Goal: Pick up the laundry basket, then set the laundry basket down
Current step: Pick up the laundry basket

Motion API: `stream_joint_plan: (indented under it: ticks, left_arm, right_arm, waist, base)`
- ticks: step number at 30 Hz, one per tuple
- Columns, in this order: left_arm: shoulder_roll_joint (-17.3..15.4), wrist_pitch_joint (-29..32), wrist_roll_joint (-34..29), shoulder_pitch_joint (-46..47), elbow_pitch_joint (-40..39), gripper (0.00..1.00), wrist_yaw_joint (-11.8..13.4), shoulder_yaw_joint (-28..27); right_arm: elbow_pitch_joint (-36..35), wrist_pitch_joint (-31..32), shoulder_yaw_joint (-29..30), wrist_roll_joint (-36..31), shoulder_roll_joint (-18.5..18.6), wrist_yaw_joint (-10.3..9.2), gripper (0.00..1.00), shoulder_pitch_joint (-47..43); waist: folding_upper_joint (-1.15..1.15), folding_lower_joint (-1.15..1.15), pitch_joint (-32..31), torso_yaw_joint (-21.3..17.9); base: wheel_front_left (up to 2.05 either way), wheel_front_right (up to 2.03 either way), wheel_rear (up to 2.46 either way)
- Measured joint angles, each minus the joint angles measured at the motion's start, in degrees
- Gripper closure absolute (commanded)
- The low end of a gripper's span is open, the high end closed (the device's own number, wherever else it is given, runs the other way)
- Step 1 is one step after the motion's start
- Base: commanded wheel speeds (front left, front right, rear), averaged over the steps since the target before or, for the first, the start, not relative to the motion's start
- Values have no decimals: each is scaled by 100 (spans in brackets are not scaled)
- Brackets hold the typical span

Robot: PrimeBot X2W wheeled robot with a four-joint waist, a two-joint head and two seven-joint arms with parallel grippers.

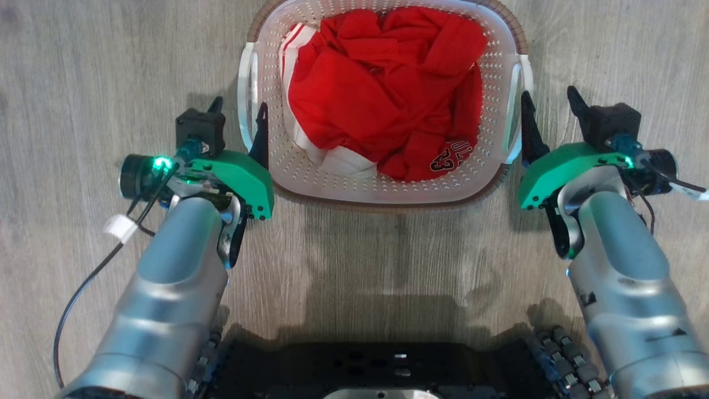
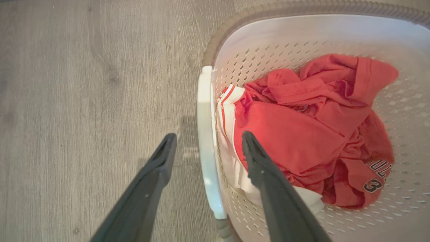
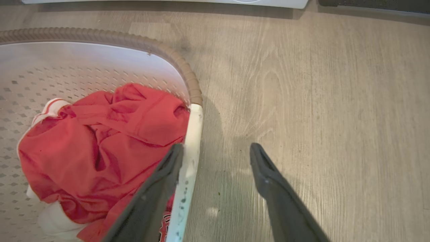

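The laundry basket (image 1: 388, 191) is white and perforated with a brown woven rim, and it stands on the wood floor ahead of me. Red and white clothes (image 1: 382, 94) lie crumpled inside it. My left gripper (image 1: 238, 117) is open; in the left wrist view (image 2: 208, 139) its fingers straddle the white left handle (image 2: 205, 111), one outside, one over the clothes. My right gripper (image 1: 552, 112) is open too. In the right wrist view (image 3: 216, 148) the right handle (image 3: 194, 134) lies between the fingers, close against the inner one.
Grey wood floor (image 1: 83, 83) spreads on both sides of the basket. A white appliance base (image 3: 168, 1) and a dark mat (image 3: 369, 4) line the far edge in the right wrist view. My black wheeled base (image 1: 376, 363) sits just behind the arms.
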State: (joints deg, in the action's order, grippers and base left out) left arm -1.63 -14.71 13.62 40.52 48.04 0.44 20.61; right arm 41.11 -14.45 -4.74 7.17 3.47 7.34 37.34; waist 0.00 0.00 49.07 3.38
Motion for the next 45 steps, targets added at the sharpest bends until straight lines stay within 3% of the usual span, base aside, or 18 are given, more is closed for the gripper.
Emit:
stream_joint_plan:
  ticks: [9, 36, 38, 45]
  left_arm:
    - [8, 0, 269, 410, 862, 0, -115, 318]
    - [14, 0, 1308, 921, 1228, 0, -14, 1388]
    - [15, 0, 1380, 921, 1241, 0, -10, 1432]
    - [14, 0, 1612, 982, 1294, 12, -8, 1655]
  right_arm:
    - [677, -29, -285, 315, 5, 0, 0, 404]
    - [1307, -29, -715, 636, 38, 0, 0, 880]
    - [1352, -29, -759, 651, 38, 0, 6, 940]
    - [1393, -29, -838, 702, 40, 0, 45, 1060]
  waist:
    - [0, -1, 152, -12]
    - [1, -1, 407, 56]
    - [1, -1, 421, 58]
    - [1, -1, 445, 68]
  base:
    - [0, 0, 0]
    - [0, 0, 0]
    - [0, 0, 0]
    - [0, 0, 0]
